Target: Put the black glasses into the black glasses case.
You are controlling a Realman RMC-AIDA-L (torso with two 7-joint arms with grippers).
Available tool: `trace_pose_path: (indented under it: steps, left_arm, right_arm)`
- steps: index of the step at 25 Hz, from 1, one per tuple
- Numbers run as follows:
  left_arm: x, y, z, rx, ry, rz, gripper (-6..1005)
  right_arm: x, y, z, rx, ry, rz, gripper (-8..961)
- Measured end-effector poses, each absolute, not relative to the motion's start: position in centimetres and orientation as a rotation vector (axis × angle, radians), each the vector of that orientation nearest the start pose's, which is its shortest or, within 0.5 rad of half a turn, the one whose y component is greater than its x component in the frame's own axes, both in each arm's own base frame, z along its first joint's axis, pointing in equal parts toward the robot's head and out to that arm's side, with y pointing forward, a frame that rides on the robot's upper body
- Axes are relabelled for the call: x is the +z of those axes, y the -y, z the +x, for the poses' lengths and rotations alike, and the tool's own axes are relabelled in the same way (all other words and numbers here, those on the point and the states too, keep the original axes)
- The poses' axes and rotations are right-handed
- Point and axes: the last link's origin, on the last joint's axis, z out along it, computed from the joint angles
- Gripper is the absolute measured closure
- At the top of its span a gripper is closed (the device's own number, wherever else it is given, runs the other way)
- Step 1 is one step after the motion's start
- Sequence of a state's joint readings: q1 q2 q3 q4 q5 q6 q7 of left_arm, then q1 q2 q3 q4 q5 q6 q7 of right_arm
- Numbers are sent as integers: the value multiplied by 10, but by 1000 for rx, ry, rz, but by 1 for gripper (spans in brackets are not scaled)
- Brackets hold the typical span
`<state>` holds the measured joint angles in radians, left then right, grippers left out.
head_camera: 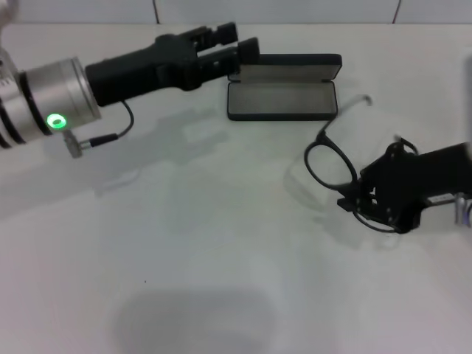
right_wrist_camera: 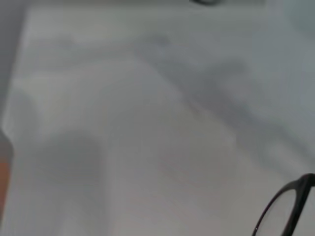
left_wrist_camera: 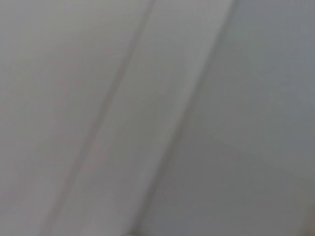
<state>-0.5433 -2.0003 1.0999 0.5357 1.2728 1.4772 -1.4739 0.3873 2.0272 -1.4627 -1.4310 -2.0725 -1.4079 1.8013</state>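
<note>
The black glasses case (head_camera: pixel 282 94) lies open at the back of the table, grey lining up, its lid standing at the far side. My left gripper (head_camera: pixel 237 41) hovers at the case's left end with its fingers apart, holding nothing. The black glasses (head_camera: pixel 330 164) are right of the middle, in front of the case. My right gripper (head_camera: pixel 358 195) is shut on them near the bridge and hides one lens. One temple arm (head_camera: pixel 346 112) points toward the case. A lens rim (right_wrist_camera: pixel 285 206) shows in the right wrist view. The left wrist view shows only a blurred pale surface.
The white table (head_camera: pixel 206 243) spreads wide in front and to the left. A wall edge (head_camera: pixel 295 15) runs behind the case. The left arm's silver forearm with a green light (head_camera: pixel 55 120) reaches in from the left.
</note>
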Motion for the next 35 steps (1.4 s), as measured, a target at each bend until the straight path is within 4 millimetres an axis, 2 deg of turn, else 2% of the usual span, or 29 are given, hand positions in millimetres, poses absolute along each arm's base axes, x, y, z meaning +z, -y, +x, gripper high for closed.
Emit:
trace_pose_path:
  steps: [3, 6, 10, 16, 22, 35]
  left_arm:
    - [24, -354, -199, -1308, 760, -2611, 302]
    - [27, -355, -188, -1348, 786, -2664, 302]
    - [25, -359, -176, -1347, 864, -2721, 302]
    - [9, -365, -156, -1216, 937, -2869, 303]
    - [-9, -361, -151, -1110, 986, -2957, 304]
    - [2, -365, -139, -1228, 916, -2918, 305]
  right_arm:
    - [-7, -313, 181, 313, 131, -2917, 854]
    - [-10, -304, 194, 555, 353, -2810, 854]
    - [-15, -300, 209, 708, 526, -2642, 854]
    - [-24, -298, 218, 721, 643, -2563, 854]
    - [-26, -295, 217, 736, 715, -2536, 854]
    - [-23, -298, 220, 711, 725, -2539, 854]
